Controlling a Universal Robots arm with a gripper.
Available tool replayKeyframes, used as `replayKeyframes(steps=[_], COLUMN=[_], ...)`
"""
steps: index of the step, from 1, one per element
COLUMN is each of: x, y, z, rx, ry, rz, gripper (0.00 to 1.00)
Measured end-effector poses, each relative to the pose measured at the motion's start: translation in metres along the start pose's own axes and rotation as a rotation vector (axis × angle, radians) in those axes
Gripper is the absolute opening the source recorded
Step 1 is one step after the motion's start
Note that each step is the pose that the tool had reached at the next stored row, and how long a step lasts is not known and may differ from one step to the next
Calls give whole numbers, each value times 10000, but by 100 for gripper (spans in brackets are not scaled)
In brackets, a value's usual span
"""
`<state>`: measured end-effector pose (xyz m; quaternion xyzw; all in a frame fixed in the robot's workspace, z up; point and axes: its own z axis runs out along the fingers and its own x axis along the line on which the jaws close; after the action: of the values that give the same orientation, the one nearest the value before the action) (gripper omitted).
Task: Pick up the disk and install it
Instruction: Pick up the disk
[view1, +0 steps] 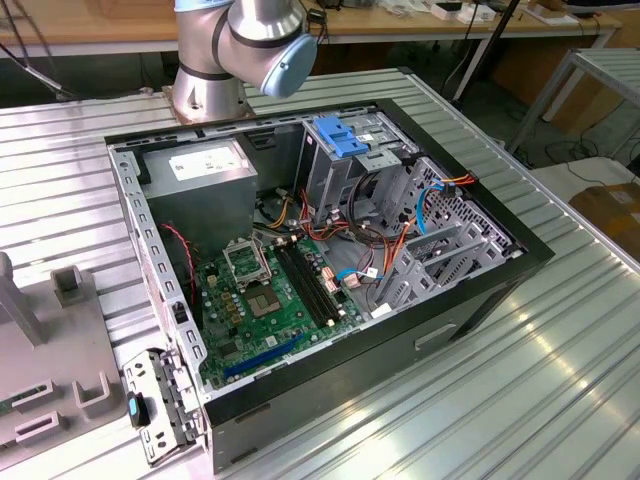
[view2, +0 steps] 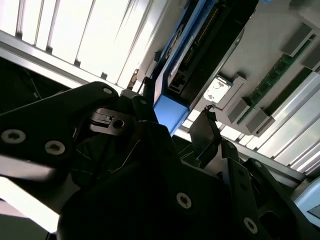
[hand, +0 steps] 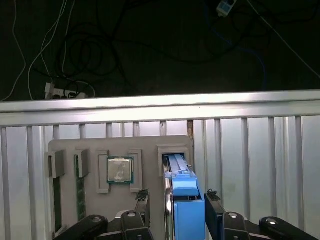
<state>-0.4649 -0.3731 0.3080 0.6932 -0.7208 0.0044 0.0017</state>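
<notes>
From the exterior view, the open computer case (view1: 470, 300) lies on its side in the middle of the ribbed metal table (view1: 560, 380). The arm (view1: 250, 40) is rooted at the table's far edge. A grey tray (view1: 60, 350) of part holders sits by the table edge at the exterior view's left. Inside the case I can make out the grey power supply (view1: 205, 165) and an empty blue bracket (view1: 338, 135) on the drive cage.

In the second wrist view, the gripper (view2: 175, 107) is down over the disk (view2: 200, 60). The disk's blue frame (view2: 170, 114) sits between the black fingers (view2: 207, 130).

In the first wrist view, the disk (hand: 186, 215) stands on edge in the end slot of the tray (hand: 150, 142), next to the processor (hand: 120, 170) in its pocket. The jaws are spread to either side of the disk. One finger looks just beside the frame, while the other shows a clear gap, so nothing is clamped and the disk rests in its slot.

I'd judge the disk to be stiff and dense, heavy for so thin a slab, and not something to knock or drop. The plastic frame looks smooth and may give a little. The safest hold seems to be square across its thin width, with the pads flat on the two broad sides near the raised end. That would keep them off the connector edge.
</notes>
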Motion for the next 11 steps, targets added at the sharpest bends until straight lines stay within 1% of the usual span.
replayKeyframes(steps=[5, 11], x=[-3, -39], y=[1, 2], z=[66, 97], rx=[0, 0], ry=[1, 0], rz=[2, 1], gripper=[55, 55])
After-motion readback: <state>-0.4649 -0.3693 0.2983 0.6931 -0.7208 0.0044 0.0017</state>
